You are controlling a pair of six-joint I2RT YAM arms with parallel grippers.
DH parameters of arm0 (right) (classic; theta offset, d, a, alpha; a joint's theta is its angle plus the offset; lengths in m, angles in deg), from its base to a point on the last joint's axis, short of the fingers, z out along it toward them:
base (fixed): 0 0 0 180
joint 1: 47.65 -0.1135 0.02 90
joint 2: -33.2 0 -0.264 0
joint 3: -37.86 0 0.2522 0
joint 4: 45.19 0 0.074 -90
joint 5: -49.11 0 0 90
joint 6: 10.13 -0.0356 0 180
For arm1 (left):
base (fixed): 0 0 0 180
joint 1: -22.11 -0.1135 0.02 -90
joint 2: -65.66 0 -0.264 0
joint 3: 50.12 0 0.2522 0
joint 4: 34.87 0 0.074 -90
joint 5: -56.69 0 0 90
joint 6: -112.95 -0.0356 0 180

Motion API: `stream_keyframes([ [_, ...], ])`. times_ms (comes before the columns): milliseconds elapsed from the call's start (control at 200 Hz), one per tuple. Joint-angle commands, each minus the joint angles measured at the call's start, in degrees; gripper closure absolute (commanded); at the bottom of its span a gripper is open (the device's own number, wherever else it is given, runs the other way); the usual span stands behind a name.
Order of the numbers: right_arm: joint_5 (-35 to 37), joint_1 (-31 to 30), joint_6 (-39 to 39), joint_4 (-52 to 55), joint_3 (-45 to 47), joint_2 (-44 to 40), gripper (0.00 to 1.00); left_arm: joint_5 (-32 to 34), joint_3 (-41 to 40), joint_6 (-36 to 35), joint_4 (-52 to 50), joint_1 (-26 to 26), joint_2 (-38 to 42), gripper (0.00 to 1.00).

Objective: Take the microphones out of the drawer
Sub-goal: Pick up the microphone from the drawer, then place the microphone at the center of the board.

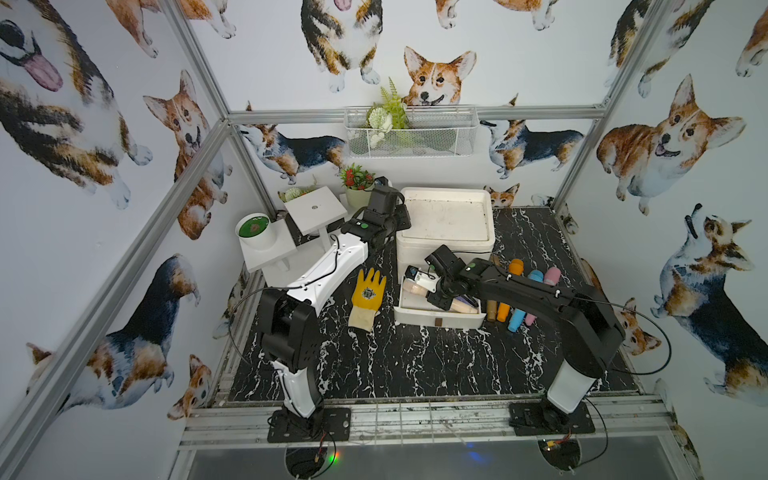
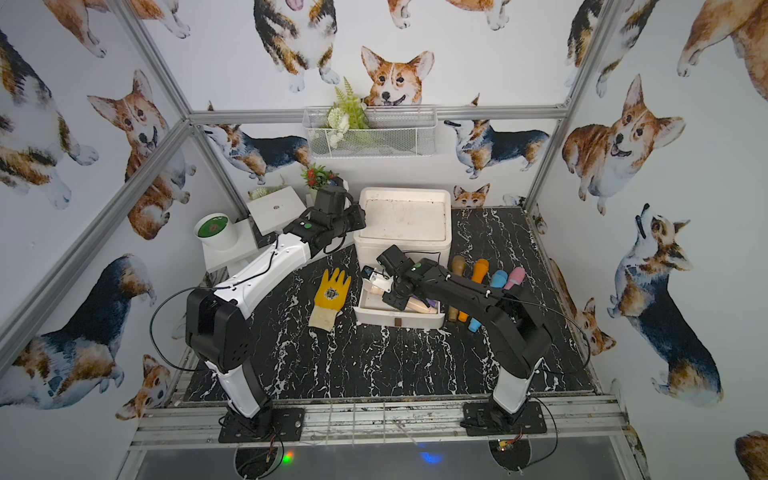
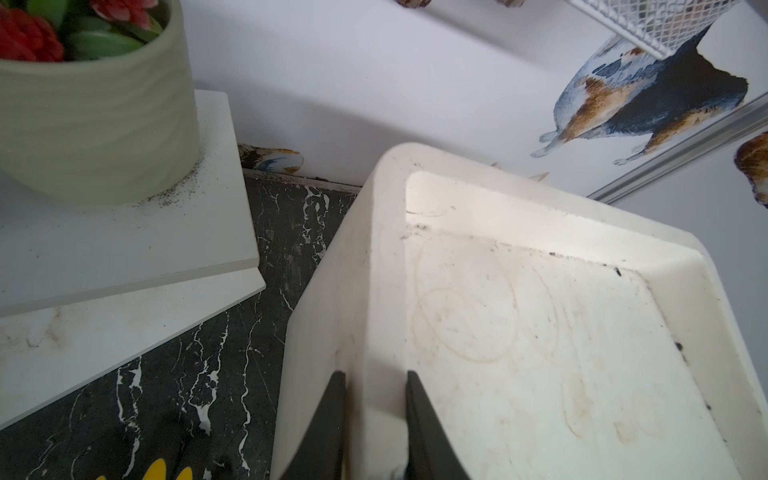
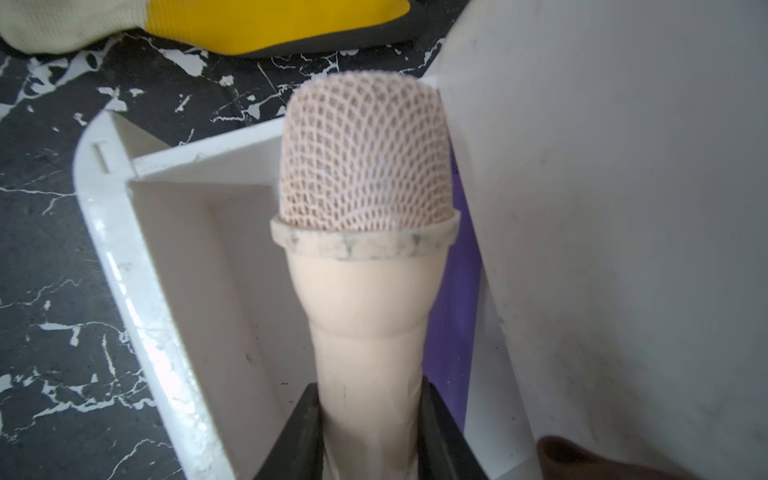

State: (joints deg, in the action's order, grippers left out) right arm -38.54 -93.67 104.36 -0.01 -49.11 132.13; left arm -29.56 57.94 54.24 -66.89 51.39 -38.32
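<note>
The white drawer (image 1: 440, 321) (image 2: 399, 319) stands pulled out from the bottom of the white cabinet (image 1: 446, 198). Inside it a beige microphone (image 4: 365, 166) (image 1: 412, 287) lies across, mesh head toward the yellow glove. My right gripper (image 4: 369, 388) (image 1: 445, 300) is shut on its handle. In the right wrist view the head rises past the drawer's side wall (image 4: 124, 257). A purple object (image 4: 457, 332) lies beside it in the drawer. My left gripper (image 3: 375, 376) (image 1: 400, 217) is shut on the cabinet's top rim (image 3: 386, 249), one finger on each side.
Several microphones, brown, orange (image 1: 510, 291), blue and pink, lie on the black marble table right of the drawer. A yellow glove (image 1: 368, 291) lies left of it. White stands with a potted plant (image 1: 356, 192) and a green-filled cup (image 1: 254, 229) are at the back left.
</note>
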Motion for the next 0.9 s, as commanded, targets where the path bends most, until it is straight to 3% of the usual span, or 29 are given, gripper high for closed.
stream_keyframes([
  [0,-0.77,-0.21,-1.14,-1.17,0.3,-2.01,1.0,-4.0,-1.14,3.78,-16.02,-0.01,-1.31,0.86],
  [450,-0.61,-0.23,-9.39,-5.71,7.07,-17.25,1.0,-3.84,-0.92,3.08,-16.54,-0.33,-1.04,0.86],
  [896,9.36,3.12,-23.36,-5.12,17.89,-37.45,1.0,-4.58,-1.9,3.38,-16.21,-0.63,-0.77,0.86],
])
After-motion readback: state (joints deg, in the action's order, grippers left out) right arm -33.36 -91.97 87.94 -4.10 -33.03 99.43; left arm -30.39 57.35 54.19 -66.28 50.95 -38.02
